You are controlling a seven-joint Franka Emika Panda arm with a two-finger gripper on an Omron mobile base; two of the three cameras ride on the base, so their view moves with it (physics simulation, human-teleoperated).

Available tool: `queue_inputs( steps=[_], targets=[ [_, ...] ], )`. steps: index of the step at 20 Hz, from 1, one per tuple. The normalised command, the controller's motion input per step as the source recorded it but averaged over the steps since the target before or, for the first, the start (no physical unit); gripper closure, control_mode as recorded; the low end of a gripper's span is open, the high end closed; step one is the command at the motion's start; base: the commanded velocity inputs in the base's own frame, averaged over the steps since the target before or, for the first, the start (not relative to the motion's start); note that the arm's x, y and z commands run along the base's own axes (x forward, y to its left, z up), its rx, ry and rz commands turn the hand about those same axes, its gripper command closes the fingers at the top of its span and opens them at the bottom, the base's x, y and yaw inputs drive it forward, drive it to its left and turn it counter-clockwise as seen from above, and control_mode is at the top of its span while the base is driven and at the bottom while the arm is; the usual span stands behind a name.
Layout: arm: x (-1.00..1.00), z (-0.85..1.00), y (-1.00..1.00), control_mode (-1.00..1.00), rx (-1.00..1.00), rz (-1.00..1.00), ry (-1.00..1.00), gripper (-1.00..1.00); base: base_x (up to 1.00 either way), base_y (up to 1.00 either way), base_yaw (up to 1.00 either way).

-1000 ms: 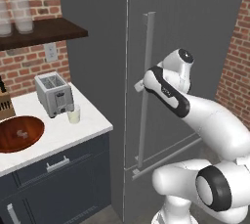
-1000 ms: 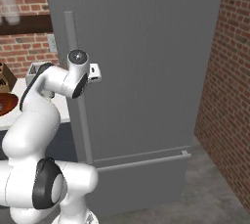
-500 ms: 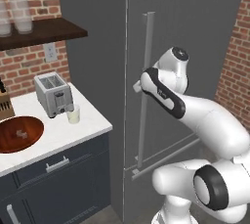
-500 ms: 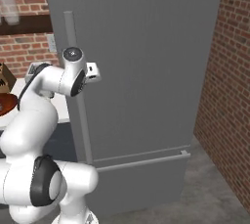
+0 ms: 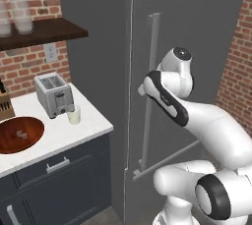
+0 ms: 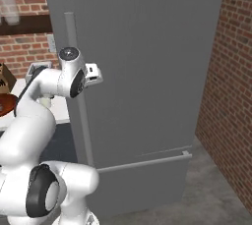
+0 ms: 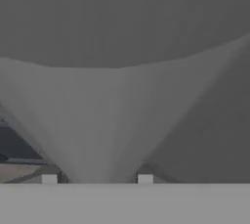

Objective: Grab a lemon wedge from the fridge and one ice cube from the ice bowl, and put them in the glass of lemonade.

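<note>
The dark grey fridge point(image 5: 197, 32) point(image 6: 147, 71) fills the right of both base views. Its pale vertical bar handle point(image 5: 152, 47) point(image 6: 71, 27) point(image 7: 97, 120) runs between the fingertips of my gripper point(image 5: 144, 90) point(image 7: 97, 179), which is shut on the bar at about mid height. The lemon wedge is hidden behind the fridge door. On the white counter point(image 5: 93, 123) to the left, the small glass of lemonade point(image 5: 74, 116) stands in front of the toaster. The reddish-brown ice bowl point(image 5: 18, 134) lies further left, near the counter's front edge.
A silver toaster point(image 5: 53, 94) sits behind the glass. Tall frosted jars point(image 5: 19, 17) stand on a dark shelf above the counter. A brick wall point(image 6: 231, 96) closes in to the right of the fridge. Dark cabinets point(image 5: 59, 175) run under the counter.
My fingers have closed on the fridge handle, having already stood around it a second ago. The hand has shifted slightly back together with the bar.
</note>
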Motion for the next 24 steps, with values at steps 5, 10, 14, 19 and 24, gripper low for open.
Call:
queue_inputs(
  steps=[5, 10, 14, 19, 24],
  targets=[
    [-0.69, 0.00, -0.90, -1.00, 0.12, -0.01, -0.26, 1.00, 0.00, 0.00, 0.00],
    [-0.73, 0.04, -1.00, -1.00, 0.13, -0.08, -0.12, 1.00, 0.00, 0.00, 0.00],
    [-0.65, 0.14, -1.00, -1.00, 0.12, -0.17, -0.02, 1.00, 0.00, 0.00, 0.00],
    [-0.39, 0.26, -0.92, -1.00, 0.04, -0.19, 0.00, 1.00, 0.00, 0.00, 0.00],
    [-0.13, 0.37, -0.74, -1.00, 0.00, -0.17, 0.05, -1.00, 0.00, 0.00, 0.00]
  ],
)
